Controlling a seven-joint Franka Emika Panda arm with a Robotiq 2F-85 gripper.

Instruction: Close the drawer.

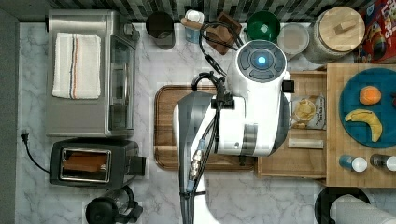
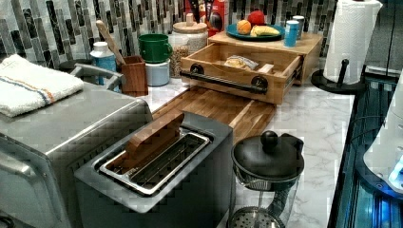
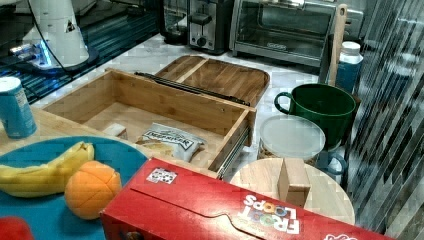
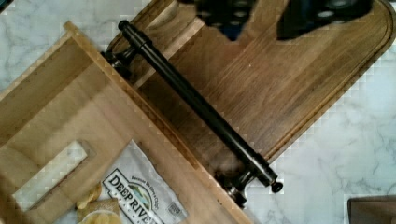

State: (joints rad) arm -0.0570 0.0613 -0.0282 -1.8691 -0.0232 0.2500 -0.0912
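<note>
Drawer (image 4: pixel 60 135) is seen pulled fully open just below the end effector (image 4: pixel 261 18), its handle (image 4: pixel 196 105) overhanging the tray (image 4: pixel 280 79); end effector is parted, holding nothing, poised for pushing.

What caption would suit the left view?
Open light-wood drawer with a black bar handle, snack bag inside, on a marble counter.

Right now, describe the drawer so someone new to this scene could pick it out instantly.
Find the thick light-wood block carrying the teal plate of fruit; the drawer sticks out from under it, pulled open over the marble counter. It is a shallow light-wood box holding a chip bag. Unlike the darker round-cornered tray beside it, it has a long black bar handle.
</note>
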